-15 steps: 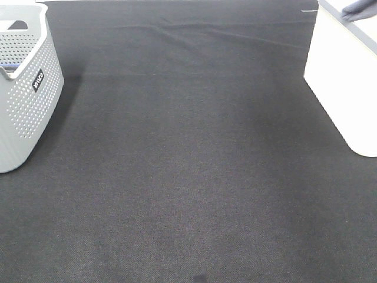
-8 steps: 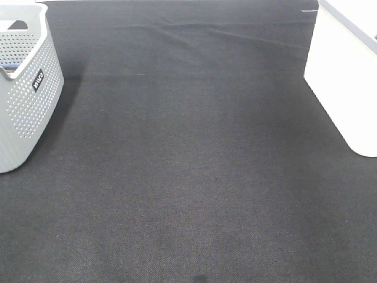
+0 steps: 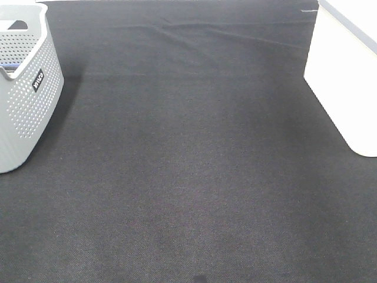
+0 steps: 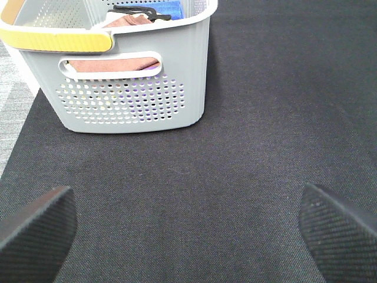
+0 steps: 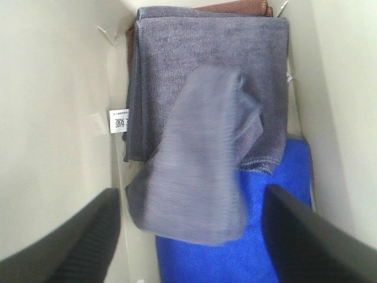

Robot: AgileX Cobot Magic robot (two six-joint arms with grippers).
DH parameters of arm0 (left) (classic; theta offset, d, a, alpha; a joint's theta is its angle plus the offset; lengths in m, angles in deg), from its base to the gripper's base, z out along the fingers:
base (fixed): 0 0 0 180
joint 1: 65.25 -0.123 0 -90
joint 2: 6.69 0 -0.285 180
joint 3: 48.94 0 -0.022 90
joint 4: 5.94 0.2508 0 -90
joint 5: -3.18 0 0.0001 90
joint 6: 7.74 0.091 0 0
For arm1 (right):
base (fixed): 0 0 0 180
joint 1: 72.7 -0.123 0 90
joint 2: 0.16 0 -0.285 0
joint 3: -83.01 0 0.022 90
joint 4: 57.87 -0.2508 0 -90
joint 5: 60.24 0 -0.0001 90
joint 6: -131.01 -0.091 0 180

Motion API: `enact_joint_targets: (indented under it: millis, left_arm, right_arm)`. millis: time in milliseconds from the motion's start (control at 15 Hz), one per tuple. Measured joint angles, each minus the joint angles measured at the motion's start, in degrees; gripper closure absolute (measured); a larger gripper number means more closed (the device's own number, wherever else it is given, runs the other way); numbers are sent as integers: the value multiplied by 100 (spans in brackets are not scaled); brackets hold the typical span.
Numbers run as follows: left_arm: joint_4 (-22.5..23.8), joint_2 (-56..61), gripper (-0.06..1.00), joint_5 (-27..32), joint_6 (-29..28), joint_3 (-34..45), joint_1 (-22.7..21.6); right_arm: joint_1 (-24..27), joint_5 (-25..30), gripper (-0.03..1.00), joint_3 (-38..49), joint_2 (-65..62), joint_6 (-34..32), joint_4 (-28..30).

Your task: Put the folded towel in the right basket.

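Observation:
In the right wrist view a folded grey towel (image 5: 200, 177) shows blurred, loose between the walls of the white right basket (image 5: 53, 88), above a flat grey towel (image 5: 177, 59) and a blue towel (image 5: 265, 247). My right gripper (image 5: 188, 259) is open over the basket, with a finger on each side of the towel and not holding it. My left gripper (image 4: 188, 236) is open and empty above the black cloth, in front of the grey left basket (image 4: 135, 100). In the exterior view the right basket (image 3: 341, 88) stands at the right edge; neither gripper shows there.
The grey perforated left basket (image 3: 26, 112) stands at the left edge and holds pink, blue and other towels. A brown towel (image 5: 235, 7) lies under the flat grey one. A black cloth (image 3: 188, 165) covers the table between the baskets.
A dark grey-blue shape above the right basket's rim, seen one second ago in the exterior view, has gone from that view. The baskets have not moved.

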Motion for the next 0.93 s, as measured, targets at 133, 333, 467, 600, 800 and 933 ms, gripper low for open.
enact_joint_targets:
  millis: [133, 333, 467, 600, 800, 933]
  left_arm:
    - [0, 0, -3, 0, 0, 0, 0]
    - [0, 0, -3, 0, 0, 0, 0]
    - [0, 0, -3, 0, 0, 0, 0]
    - [0, 0, -3, 0, 0, 0, 0]
    - [0, 0, -3, 0, 0, 0, 0]
    - [0, 0, -3, 0, 0, 0, 0]
  right_arm:
    - [0, 23, 29, 0, -6, -6, 6]
    - [0, 115, 28, 0, -109, -6, -533]
    - [-63, 120, 28, 0, -275, -6, -676]
    - [-418, 138, 28, 0, -556, -34, -573]
    - [-951, 143, 28, 11, -1031, -286, -298]
    - [-1157, 143, 28, 281, -1495, -315, -229]
